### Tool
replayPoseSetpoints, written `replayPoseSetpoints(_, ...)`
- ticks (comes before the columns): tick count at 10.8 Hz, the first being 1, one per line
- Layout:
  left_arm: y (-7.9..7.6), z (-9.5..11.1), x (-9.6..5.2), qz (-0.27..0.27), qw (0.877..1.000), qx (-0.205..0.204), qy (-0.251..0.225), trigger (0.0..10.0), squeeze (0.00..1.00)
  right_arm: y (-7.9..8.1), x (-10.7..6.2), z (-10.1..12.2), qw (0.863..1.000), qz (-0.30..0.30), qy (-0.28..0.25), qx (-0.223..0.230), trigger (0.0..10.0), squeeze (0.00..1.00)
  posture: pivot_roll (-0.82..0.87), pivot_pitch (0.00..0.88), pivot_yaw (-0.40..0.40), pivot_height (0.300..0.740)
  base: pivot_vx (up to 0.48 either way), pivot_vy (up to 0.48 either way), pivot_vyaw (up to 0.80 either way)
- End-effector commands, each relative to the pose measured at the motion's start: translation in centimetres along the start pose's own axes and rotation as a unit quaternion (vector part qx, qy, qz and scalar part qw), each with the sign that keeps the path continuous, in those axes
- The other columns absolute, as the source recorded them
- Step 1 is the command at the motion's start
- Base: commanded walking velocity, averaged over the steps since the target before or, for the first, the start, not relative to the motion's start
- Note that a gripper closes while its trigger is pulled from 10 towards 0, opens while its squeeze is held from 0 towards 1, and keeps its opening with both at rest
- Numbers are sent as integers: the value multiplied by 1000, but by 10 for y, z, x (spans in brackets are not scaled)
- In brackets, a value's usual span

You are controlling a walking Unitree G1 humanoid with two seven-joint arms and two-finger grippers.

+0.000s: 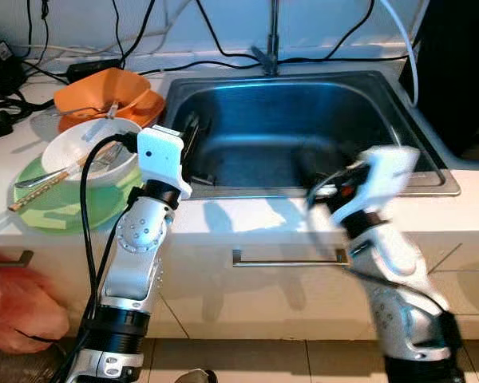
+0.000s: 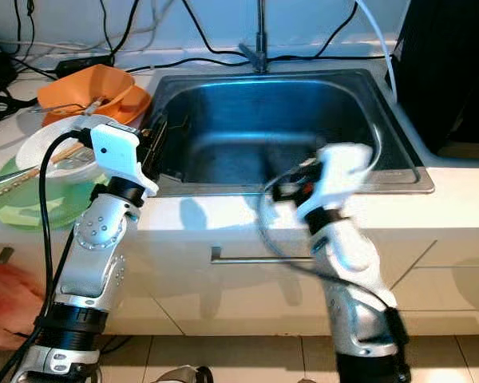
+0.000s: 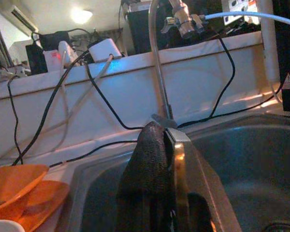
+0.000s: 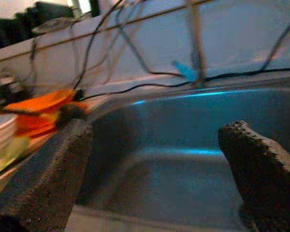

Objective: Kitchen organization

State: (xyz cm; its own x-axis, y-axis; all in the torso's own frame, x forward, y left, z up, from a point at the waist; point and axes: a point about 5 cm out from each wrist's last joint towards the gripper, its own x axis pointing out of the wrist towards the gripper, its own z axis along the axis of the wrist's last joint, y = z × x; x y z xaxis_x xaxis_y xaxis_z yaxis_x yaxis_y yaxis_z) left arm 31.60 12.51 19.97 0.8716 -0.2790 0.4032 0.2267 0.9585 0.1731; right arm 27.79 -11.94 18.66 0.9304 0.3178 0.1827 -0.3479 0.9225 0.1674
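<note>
Left eye view: white bowl [image 1: 80, 152] looks hard, smooth, breakable; take its rim. Left gripper [image 1: 193, 136] jaws closed, empty; right gripper [image 4: 159, 159] jaws wide, empty.

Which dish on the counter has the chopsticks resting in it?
The white bowl, stacked on the green plate nearest the left gripper. The orange bowls behind it sit nearer the wall.

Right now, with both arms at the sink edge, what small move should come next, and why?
Probably swing the left pincer left toward the white bowl. It sits closed above the sink's left rim, holding nothing, while the bowl with chopsticks sits stacked on the green plate just beside it. The right pincer is open over the basin.
</note>
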Motion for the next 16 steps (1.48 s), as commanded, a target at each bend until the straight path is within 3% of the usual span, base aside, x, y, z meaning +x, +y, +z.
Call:
replayPoseSetpoints(1, 1, 2, 2, -3, 1000, 5, -4, 0, 0, 6, 0, 2, 1000, 17, -3, -2, 10000, 0, 5, 57, 84, 740, 0, 0, 0)
replayPoseSetpoints(4, -4, 1, 0, -9, 1000, -4, -2, 627, 0, 7, -1, 3, 1000, 21, -4, -9, 10000, 0, 3, 61, 85, 740, 0, 0, 0)
replayPoseSetpoints(13, -5, 2, 2, -14, 1000, -6, -4, 1216, 0, 5, 1, 4, 1000, 6, -9, -17, 10000, 0, 5, 64, 87, 740, 0, 0, 638)
replayPoseSetpoints(15, -4, 2, 3, -16, 1000, -7, -2, 0, 0, 1, 1, 6, 1000, -13, -16, -12, 10000, 0, 4, 64, 89, 740, 0, 0, 0)
replayPoseSetpoints(16, -4, 2, 4, -18, 1000, -8, -1, 0, 0, 0, 1, 6, 1000, -15, -17, -13, 10000, 0, 4, 65, 90, 740, 480, 0, 0)
